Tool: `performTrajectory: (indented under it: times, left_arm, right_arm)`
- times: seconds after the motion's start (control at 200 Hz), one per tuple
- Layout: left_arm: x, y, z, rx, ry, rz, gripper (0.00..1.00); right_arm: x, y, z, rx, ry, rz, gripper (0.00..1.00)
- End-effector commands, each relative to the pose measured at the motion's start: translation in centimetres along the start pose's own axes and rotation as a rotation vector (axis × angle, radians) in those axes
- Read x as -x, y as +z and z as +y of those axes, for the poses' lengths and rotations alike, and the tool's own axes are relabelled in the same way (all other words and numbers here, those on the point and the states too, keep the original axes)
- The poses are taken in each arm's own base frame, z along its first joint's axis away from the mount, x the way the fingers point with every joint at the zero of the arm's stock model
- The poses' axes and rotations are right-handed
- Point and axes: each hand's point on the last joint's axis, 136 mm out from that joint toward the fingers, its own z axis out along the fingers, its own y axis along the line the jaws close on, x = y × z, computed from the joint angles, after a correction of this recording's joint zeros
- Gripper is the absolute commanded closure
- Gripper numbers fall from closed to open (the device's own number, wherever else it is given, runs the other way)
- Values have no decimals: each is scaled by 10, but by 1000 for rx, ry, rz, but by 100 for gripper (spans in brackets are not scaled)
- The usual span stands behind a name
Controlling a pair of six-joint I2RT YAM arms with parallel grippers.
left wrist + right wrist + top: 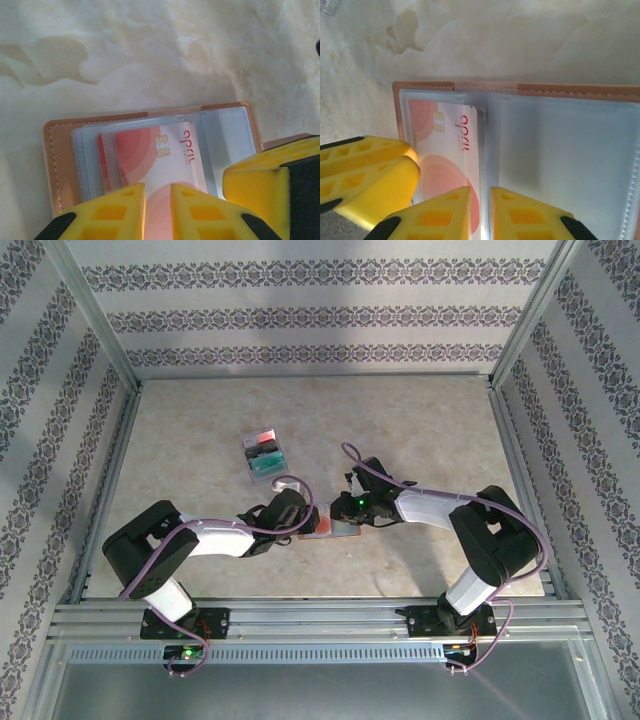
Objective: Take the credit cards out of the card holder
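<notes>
The card holder [330,528] lay open near the middle of the counter's [420,420] near edge, with both arms meeting over it. A red-and-white credit card [160,150] sat in a clear sleeve [227,145] inside it (chip and red lettering showing). The left tool [157,212] had its fingers nearly together over that card. The right tool [480,215] had its fingers nearly together at the card's edge. Whether either pinched anything could not be told. A teal, black and red stack [265,455] lay apart, farther back.

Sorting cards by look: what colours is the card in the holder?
Card: white, red-orange circles; left wrist view.
</notes>
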Motion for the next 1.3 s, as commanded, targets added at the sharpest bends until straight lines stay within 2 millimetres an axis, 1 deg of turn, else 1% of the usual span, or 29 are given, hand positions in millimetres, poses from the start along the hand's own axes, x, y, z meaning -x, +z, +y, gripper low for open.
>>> performTrajectory:
  times: [0.0, 0.165, 0.335, 0.565, 0.7, 0.799, 0.924, 1.104, 1.194, 1.294]
  left_arm:
    - [5, -1, -7, -20, 2, -20, 79]
    - [4, -7, 1, 10, 7, -24, 79]
    - [5, -11, 3, 20, 19, -23, 78]
    - [-3, -2, 2, 6, 3, 10, 78]
    - [-7, 1, 6, 20, -5, 26, 79]
    - [-10, 1, 10, 36, -10, 35, 83]
    - [-13, 2, 12, 45, -16, 44, 83]
    - [-17, 4, 15, 49, -18, 57, 84]
    - [-19, 6, 15, 48, -20, 67, 87]
    - [-21, 8, 16, 47, -25, 74, 87]
  right_arm:
    - [5, 2, 18, 45, -32, 1, 82]
    - [6, 1, 21, 48, -38, -1, 82]
    - [4, 5, 15, 31, -25, 12, 81]
    - [1, 11, 7, 11, -13, 26, 81]
    - [0, 13, 4, 7, -7, 33, 79]
    - [-1, 14, 2, 4, -3, 40, 79]
    - [-1, 17, -1, -1, 4, 46, 78]
    - [-1, 20, 6, 50, 4, 54, 78]
    - [1, 19, 11, 101, 11, 50, 78]
    - [3, 18, 18, 166, 20, 44, 78]
